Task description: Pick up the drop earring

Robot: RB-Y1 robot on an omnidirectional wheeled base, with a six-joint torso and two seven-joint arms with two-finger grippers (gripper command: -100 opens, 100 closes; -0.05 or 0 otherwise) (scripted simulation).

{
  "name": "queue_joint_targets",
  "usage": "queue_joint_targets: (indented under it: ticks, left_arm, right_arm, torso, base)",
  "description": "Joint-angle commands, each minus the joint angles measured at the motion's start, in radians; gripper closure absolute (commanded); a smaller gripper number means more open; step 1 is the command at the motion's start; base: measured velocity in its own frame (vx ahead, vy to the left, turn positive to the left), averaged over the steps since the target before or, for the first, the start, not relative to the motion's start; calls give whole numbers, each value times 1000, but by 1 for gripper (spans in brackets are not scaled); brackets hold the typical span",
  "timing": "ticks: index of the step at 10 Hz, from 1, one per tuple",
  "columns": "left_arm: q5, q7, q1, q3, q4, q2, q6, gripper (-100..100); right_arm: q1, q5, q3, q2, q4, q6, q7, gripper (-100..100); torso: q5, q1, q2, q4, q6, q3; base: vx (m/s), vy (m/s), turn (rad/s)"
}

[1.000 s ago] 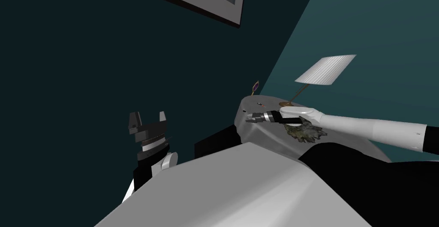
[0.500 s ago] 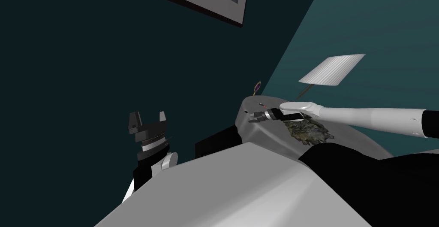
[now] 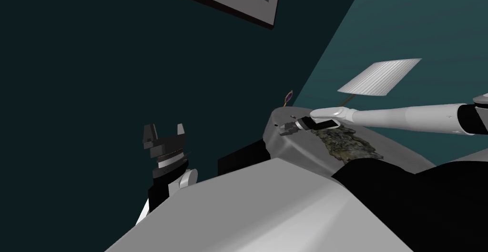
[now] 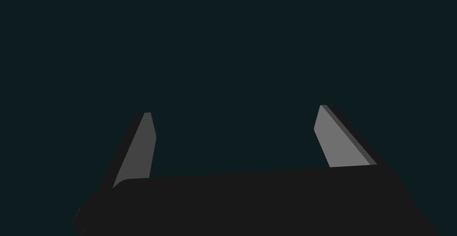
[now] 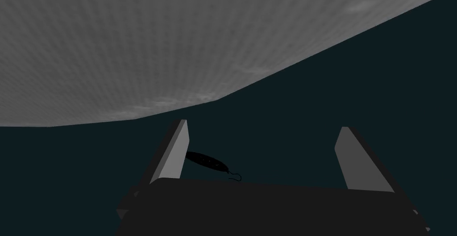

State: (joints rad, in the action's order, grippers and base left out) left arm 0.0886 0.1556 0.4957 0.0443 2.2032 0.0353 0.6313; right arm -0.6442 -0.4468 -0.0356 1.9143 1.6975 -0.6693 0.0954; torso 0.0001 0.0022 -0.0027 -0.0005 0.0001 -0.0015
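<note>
Dark, slim drop earring, one only: a long oval body with a thin wire hook at its end. It sits between the right gripper's two blade fingers, low down by the gripper body and close against one finger; I can't tell if they touch. The fingers are spread wide, nothing clamped. Beyond the fingertips is one round grey table with a fine ribbed texture and a curved edge. Back along that arm, on the table: one ragged, mottled green-brown patch and one lamp with a white pleated shade. The left gripper is raised, well apart from the table, its two fingers wide apart and empty.
</note>
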Motion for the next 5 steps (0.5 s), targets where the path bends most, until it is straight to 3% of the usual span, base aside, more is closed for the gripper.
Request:
queue_joint_targets:
  ticks: [1,2,3,4,5]
  left_arm:
    - [0,0,0,0,0,0,0,0]
    - [0,0,0,0,0,0,0,0]
    - [0,0,0,0,0,0,0,0]
    - [0,0,0,0,0,0,0,0]
    - [0,0,0,0,0,0,0,0]
  right_arm:
    - [-50,-21,50,26,-2,-1,11,-100]
    - [-84,-21,69,26,-2,-1,11,-100]
    - [-95,-32,76,70,-19,-4,16,-100]
    - [-95,-32,76,70,-19,-4,16,-100]
    - [-106,-41,73,110,-33,-6,20,-100]
  torso:
    - [0,0,0,0,0,0]
    - [0,0,0,0,0,0]
    - [-1,-1,1,0,0,1]
    - [0,-1,1,0,0,1]
    - [0,-1,1,0,0,1]
  base:
    - [26,16,22]
    - [10,4,3]
    - [18,15,35]
    - [21,14,26]
    - [27,17,40]
